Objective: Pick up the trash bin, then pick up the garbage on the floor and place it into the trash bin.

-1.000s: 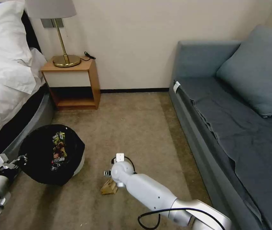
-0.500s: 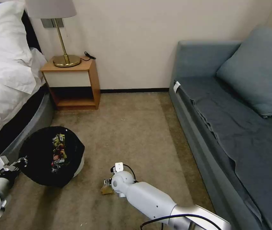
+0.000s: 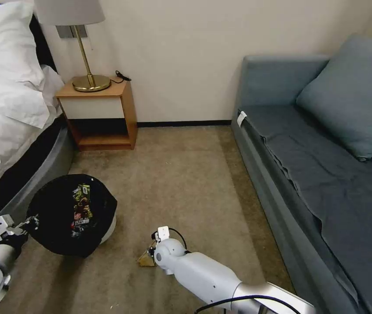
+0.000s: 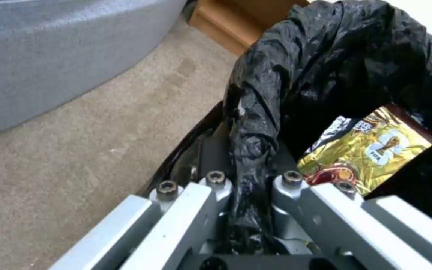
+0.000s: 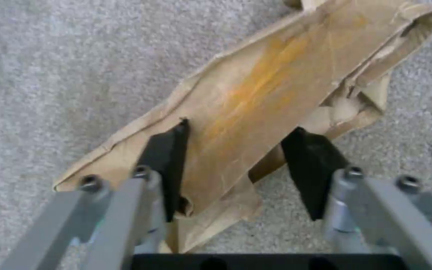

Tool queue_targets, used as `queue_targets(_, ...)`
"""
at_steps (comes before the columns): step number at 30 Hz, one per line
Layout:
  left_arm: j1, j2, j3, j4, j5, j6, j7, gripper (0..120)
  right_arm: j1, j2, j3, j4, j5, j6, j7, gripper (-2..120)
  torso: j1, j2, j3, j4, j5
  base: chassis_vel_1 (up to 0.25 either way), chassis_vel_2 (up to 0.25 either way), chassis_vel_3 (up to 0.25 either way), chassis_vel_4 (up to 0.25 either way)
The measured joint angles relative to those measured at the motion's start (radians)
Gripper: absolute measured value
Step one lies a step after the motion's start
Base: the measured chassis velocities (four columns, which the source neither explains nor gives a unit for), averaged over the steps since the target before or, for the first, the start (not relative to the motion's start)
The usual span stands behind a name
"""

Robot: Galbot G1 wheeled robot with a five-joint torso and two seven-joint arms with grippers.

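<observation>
The crumpled tan scrap [image 5: 271, 101] lies flat on the carpet [image 3: 186, 174], in front of the robot and between the trash bin [image 3: 74, 213] and the sofa [image 3: 325, 174]. It is a long, folded piece of paper. In the right wrist view its long axis runs diagonally across the span of the right hand [image 5: 238, 165], with one narrow end beyond one finger and a wider, open folded end beyond the other. The right hand is down at the scrap with its fingers [image 5: 168, 157] apart, one black pad on each side of the paper's middle; the near pad touches the paper's edge, and the hand is closing.

In the head view the scrap [image 3: 146, 259] peeks out just beside the right wrist.

The trash bin sits to the robot's left, near the bed [image 3: 11, 109], tilted so its black-lined mouth faces up and toward the camera. A brown-gold snack wrapper [image 4: 366, 150] lies inside. The left hand [image 4: 248, 191] is clamped on the bin's bag-covered rim, the black plastic bunched between its fingers.

Beyond stand a nightstand [image 3: 101, 113] with a lamp [image 3: 81, 43].
</observation>
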Motion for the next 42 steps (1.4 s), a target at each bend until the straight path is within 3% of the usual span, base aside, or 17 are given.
queue_targets(12,-0.007,0.000,0.012,-0.009,0.002,0.002,-0.002,4,0.000,0.000,0.016,0.006,-0.016,0.014,-0.003,0,0.000,0.000,0.000,0.0000,-0.0001,0.000,0.000,0.000,0.000)
queue_targets(22,-0.020,0.002,0.029,-0.011,0.007,0.008,-0.004,4,0.035,0.000,0.065,0.069,-0.039,0.056,0.042,0,0.000,0.000,0.000,0.0000,-0.0001,0.000,0.000,0.000,0.000)
queue_targets(28,-0.033,-0.006,0.062,-0.020,0.021,0.009,-0.007,4,0.092,0.000,0.098,0.160,-0.041,0.083,0.164,0,0.000,0.000,0.000,-0.0001,-0.0001,0.000,0.000,0.000,0.000)
queue_targets(32,-0.044,-0.010,0.087,-0.022,0.031,0.010,-0.011,4,0.128,0.000,0.119,0.230,-0.082,0.120,0.190,0,0.000,0.000,0.000,0.0000,-0.0001,0.000,0.000,0.000,0.000)
queue_targets(42,-0.069,-0.025,0.132,-0.024,0.060,0.018,-0.015,4,0.170,-0.084,0.162,0.353,-0.207,0.225,0.188,0,0.000,0.000,0.000,-0.0006,-0.0002,0.000,0.000,0.000,0.000)
